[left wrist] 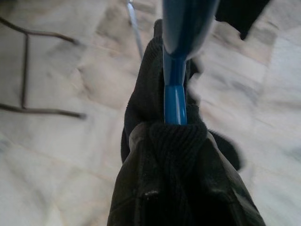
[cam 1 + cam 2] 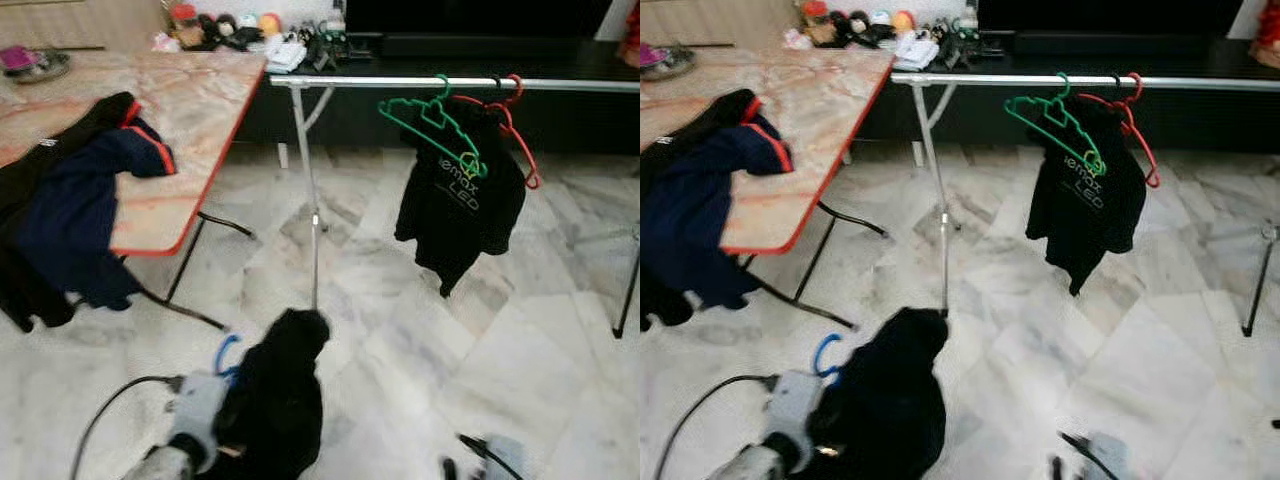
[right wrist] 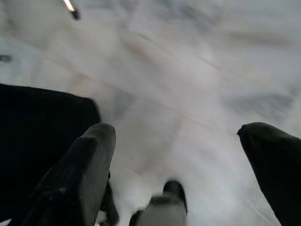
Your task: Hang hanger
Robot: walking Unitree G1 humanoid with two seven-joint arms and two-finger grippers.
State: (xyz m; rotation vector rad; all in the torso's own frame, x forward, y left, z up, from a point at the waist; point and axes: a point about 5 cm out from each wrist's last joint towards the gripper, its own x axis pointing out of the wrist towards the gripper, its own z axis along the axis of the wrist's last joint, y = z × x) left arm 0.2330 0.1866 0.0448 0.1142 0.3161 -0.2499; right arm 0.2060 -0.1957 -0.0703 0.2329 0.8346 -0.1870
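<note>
Your left gripper (image 2: 215,400) grips the blue hanger (image 2: 228,352) carrying a black garment (image 2: 275,400); raise its hook clear over the rail (image 2: 400,82); right gripper (image 3: 176,155) hangs open.

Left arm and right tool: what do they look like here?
The left arm is silver-grey and rounded, with a black cable looping out from it over the floor. The right tool has two thick, dark, blunt-tipped fingers.

Bare rail (image 2: 360,82) runs from the table (image 2: 200,110) corner to the green hanger (image 2: 432,125); the rail's upright (image 2: 308,190) stands under that gap.
</note>
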